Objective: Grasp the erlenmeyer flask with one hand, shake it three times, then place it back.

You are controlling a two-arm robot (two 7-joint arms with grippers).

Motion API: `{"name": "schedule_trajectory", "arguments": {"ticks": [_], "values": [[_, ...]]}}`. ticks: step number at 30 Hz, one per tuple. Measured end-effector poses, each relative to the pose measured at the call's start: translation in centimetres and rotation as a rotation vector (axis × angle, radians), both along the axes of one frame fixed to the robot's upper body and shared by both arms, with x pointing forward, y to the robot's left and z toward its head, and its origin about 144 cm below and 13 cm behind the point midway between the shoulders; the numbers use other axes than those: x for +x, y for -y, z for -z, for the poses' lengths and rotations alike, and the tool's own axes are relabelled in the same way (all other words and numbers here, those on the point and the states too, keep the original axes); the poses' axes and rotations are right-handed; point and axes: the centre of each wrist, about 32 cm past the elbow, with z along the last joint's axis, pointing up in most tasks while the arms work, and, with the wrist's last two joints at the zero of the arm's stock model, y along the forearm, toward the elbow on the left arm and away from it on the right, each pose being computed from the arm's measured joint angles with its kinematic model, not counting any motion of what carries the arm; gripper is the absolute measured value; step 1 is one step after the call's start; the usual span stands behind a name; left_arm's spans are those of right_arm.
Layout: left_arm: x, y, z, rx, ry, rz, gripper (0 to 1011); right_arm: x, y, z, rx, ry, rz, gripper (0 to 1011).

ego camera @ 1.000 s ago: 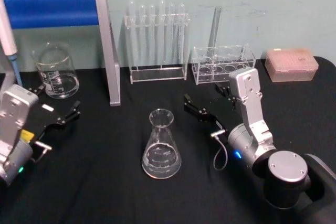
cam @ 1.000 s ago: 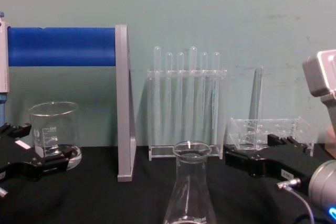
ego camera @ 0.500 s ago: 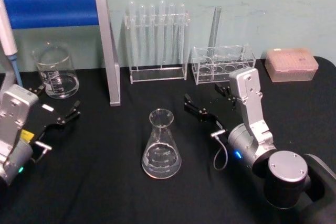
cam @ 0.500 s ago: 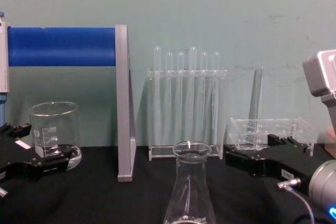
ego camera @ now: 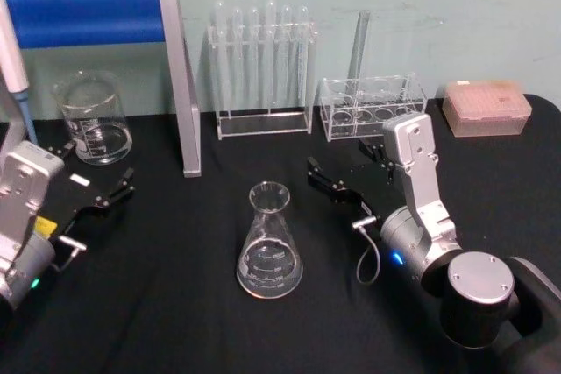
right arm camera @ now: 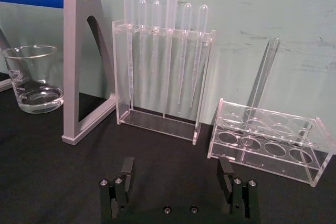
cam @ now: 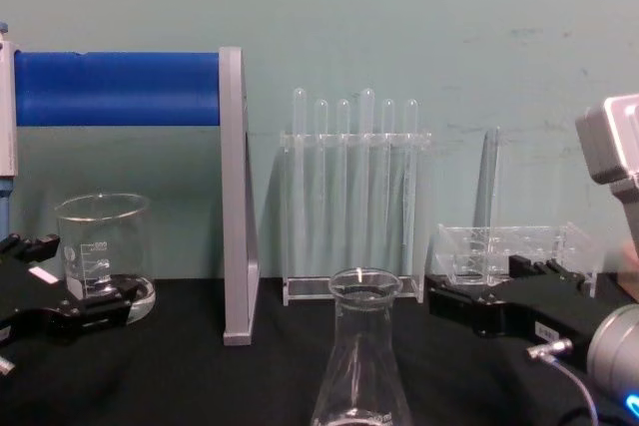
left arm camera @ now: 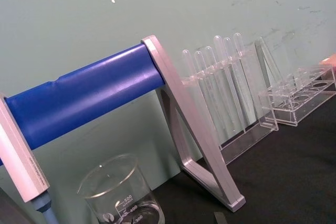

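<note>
Six pipettes (right arm camera: 163, 51) upright in rack (right arm camera: 157, 119); erlenmeyer flask (ego camera: 269, 243) holds some clear liquid.

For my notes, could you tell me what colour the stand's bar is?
Blue bar, clearest in the chest view.

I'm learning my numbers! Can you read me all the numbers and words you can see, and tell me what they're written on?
"500", "400", "300": white graduation marks on the beaker, read in the left wrist view.
Erlenmeyer flask: white printed marks, too blurred to read.
Right gripper: small white label, too small to read.
Left gripper: white tag, no text I can make out.
</note>
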Motion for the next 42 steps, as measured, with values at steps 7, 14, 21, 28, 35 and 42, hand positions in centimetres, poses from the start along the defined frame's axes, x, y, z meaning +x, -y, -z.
{"name": "schedule_trajectory", "arguments": {"ticks": [7,14,21,28,35,42], "values": [[0.0,0.0,0.0,0.0,0.0,0.0,1001,0.0,0.0,0.0,0.0,0.0,0.0,1002],[0.0,0.0,0.0,0.0,0.0,0.0,1001,0.0,0.0,0.0,0.0,0.0,0.0,1002],[0.0,0.0,0.0,0.0,0.0,0.0,1001,0.0,0.0,0.0,0.0,0.0,0.0,1003],[0.0,0.0,0.0,0.0,0.0,0.0,1001,0.0,0.0,0.0,0.0,0.0,0.0,1003],[0.0,0.0,0.0,0.0,0.0,0.0,1001,0.0,0.0,0.0,0.0,0.0,0.0,1002],[0.0,0.0,0.0,0.0,0.0,0.0,1000,0.0,0.0,0.0,0.0,0.0,0.0,1002]]}}
